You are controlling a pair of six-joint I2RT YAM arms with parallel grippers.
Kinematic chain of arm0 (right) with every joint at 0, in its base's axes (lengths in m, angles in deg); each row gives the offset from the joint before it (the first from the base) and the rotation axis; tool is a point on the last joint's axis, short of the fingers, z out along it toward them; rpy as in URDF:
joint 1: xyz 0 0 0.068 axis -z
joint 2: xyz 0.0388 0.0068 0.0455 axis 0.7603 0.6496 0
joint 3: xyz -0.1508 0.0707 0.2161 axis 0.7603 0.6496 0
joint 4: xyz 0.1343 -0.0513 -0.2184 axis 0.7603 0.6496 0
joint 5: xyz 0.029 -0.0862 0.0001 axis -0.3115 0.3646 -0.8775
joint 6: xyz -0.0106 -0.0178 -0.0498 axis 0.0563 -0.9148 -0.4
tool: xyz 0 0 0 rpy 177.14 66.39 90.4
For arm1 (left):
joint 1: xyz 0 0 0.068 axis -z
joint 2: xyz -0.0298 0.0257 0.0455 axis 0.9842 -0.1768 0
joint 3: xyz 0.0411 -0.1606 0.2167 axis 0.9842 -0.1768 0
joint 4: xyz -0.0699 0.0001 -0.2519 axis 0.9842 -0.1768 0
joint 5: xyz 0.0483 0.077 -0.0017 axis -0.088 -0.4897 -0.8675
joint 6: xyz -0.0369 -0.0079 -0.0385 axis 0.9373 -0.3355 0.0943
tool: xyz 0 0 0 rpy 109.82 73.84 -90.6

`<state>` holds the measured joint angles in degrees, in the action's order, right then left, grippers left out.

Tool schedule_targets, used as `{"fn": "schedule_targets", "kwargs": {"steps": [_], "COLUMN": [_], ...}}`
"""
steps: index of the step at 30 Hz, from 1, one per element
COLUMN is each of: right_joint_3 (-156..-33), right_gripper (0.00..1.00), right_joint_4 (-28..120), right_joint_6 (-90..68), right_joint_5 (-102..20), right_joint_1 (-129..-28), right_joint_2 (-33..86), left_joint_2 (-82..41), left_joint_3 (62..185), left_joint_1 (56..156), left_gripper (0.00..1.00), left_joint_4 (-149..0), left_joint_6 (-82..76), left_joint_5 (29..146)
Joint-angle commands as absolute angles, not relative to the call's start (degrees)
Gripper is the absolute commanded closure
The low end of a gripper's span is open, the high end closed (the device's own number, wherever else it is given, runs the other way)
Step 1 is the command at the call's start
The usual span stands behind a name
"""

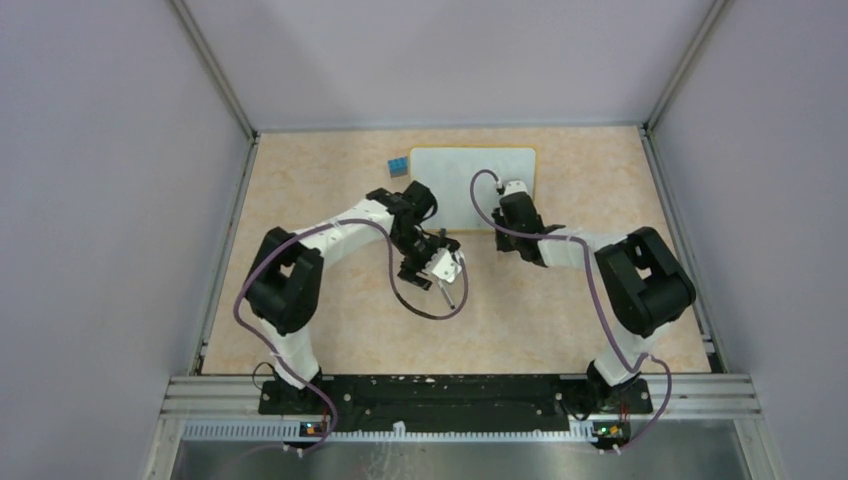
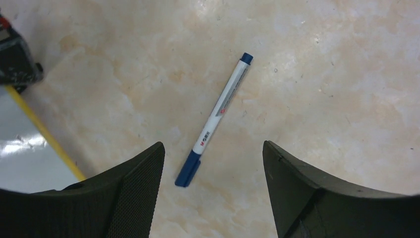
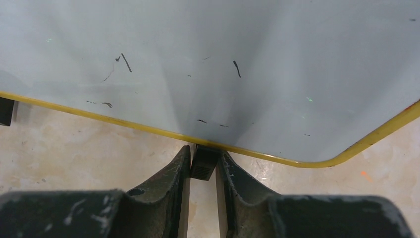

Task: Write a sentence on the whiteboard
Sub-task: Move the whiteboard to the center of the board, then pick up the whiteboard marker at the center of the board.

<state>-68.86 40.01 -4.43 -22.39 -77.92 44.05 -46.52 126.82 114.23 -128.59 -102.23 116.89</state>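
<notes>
Two grippers show: left gripper (image 2: 213, 148) spread above the marker (image 2: 218, 114) mid-frame; right gripper (image 3: 203, 159) pinching the whiteboard (image 3: 223, 59)'s clip foot (image 3: 203, 166), lower centre.

No legible text: only tiny unreadable print on the marker (image 2: 216, 116), stray strokes on the whiteboard (image 3: 247, 59).

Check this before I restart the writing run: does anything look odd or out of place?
Nothing damaged. The whiteboard carries a few stray dark flecks near its yellow rim, and the marker lies loose on the table.
</notes>
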Motion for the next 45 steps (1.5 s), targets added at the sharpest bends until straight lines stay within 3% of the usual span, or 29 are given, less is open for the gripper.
{"fn": "schedule_targets", "kwargs": {"steps": [1, 12, 20, 24, 29, 35, 45], "right_joint_3": [-71.0, -71.2, -71.4, -71.1, -69.7, -68.6, -66.8], "right_gripper": [1.0, 1.0, 1.0, 1.0, 1.0, 1.0, 1.0], "right_joint_4": [38.9, 39.4, 40.0, 40.0, 38.8, 38.2, 39.9], "right_joint_6": [-5.8, -5.8, -7.0, -8.1, -9.8, -12.4, -12.5], "right_joint_5": [-23.9, -25.9, -26.0, -27.5, -29.7, -34.6, -37.2], "right_joint_1": [-77.0, -76.0, -75.9, -76.0, -75.9, -76.5, -81.7], "right_joint_2": [44.8, 45.2, 45.4, 45.4, 44.5, 43.5, 40.1], "left_joint_2": [-52.9, -63.6, -63.0, -57.0, -46.8, -36.0, -23.4], "left_joint_3": [133.7, 139.5, 135.7, 131.8, 130.2, 130.5, 133.0], "left_joint_1": [117.0, 120.8, 123.6, 124.1, 124.2, 123.0, 105.6], "left_gripper": [0.24, 0.45, 0.82, 0.97, 1.0, 1.0, 1.0], "left_joint_4": [-134.2, -137.6, -138.0, -136.8, -140.2, -140.9, -127.8], "left_joint_6": [-110.0, -110.8, -107.1, -103.3, -97.2, -84.5, -63.4], "left_joint_5": [114.6, 106.0, 102.0, 106.6, 117.1, 119.4, 132.1]}}
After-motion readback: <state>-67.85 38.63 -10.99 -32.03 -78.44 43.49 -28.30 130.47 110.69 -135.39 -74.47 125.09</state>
